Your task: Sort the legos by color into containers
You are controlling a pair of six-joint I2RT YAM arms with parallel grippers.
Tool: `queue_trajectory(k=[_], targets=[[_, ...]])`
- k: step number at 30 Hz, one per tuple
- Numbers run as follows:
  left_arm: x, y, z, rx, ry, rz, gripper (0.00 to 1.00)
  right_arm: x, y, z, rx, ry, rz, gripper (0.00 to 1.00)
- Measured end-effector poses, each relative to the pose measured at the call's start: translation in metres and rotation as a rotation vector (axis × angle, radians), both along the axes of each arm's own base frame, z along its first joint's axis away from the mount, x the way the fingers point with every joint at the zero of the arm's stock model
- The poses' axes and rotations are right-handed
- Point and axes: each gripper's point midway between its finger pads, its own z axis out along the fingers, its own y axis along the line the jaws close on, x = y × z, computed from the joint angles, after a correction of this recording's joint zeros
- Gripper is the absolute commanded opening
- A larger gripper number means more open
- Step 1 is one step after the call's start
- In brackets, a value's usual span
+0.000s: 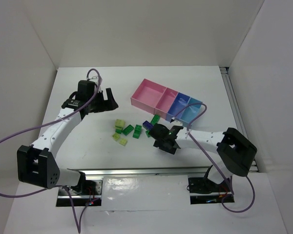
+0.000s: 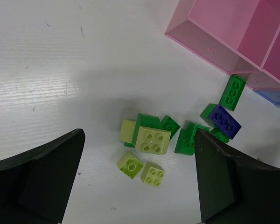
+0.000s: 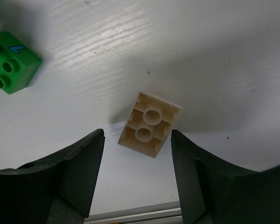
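Note:
The legos lie in a loose pile (image 1: 132,129) mid-table: dark green (image 2: 147,122), yellow-green (image 2: 152,140) and one dark blue (image 2: 225,121). My left gripper (image 1: 103,103) hovers open and empty near the left end of the pile, which shows between its fingers in the left wrist view (image 2: 139,156). My right gripper (image 1: 162,139) is open and low over a beige brick (image 3: 150,122) lying studs-down between its fingers (image 3: 137,154), untouched. The top view hides this brick. The containers stand in a row behind: wide pink (image 1: 147,95), narrow pink (image 1: 167,101), blue (image 1: 180,105), light blue (image 1: 193,111).
A green brick (image 3: 11,63) marked with a blue numeral lies left of the beige one. A metal rail (image 1: 151,171) runs along the table's near edge, on the near side of the right gripper. White walls enclose the table on three sides.

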Motion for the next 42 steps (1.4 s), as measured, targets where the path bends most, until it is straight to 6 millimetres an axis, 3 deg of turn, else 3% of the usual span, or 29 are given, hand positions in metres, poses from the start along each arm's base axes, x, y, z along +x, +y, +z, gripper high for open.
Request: queue_trajectory(k=[5,6,10,13,20,24,31,34,39,42], targets=[[0.000,-0.002,-0.003,-0.004,0.010,-0.010,1.00,0.002,-0.004,-0.006,-0.027,0.002,-0.014,0.58],[0.000,-0.002,-0.003,-0.005,0.011,-0.011,1.00,0.003,-0.005,-0.007,-0.035,-0.001,-0.015,0.48],[-0.001,-0.003,-0.003,-0.010,0.011,-0.018,1.00,0.014,-0.008,-0.006,-0.087,-0.034,-0.007,0.29],[-0.001,-0.005,-0.003,-0.015,0.012,-0.025,1.00,0.027,-0.004,0.003,-0.121,-0.078,0.010,0.24],[-0.001,-0.005,-0.003,-0.012,0.011,-0.027,1.00,0.079,0.012,0.070,-0.150,-0.282,0.043,0.23],[-0.001,-0.005,-0.003,-0.012,0.011,-0.026,1.00,0.116,-0.014,0.095,-0.196,-0.344,-0.013,0.25],[-0.001,-0.005,-0.003,-0.016,0.013,-0.020,1.00,0.168,-0.083,0.104,-0.273,-0.352,-0.113,0.26],[-0.001,-0.004,-0.003,-0.015,0.013,-0.017,1.00,0.187,-0.087,0.111,-0.270,-0.364,-0.106,0.26],[-0.001,-0.004,-0.003,-0.016,0.013,-0.014,1.00,0.216,-0.072,0.121,-0.243,-0.395,-0.070,0.27],[-0.001,-0.004,-0.003,-0.017,0.014,-0.014,1.00,0.226,-0.065,0.117,-0.229,-0.395,-0.051,0.30]])
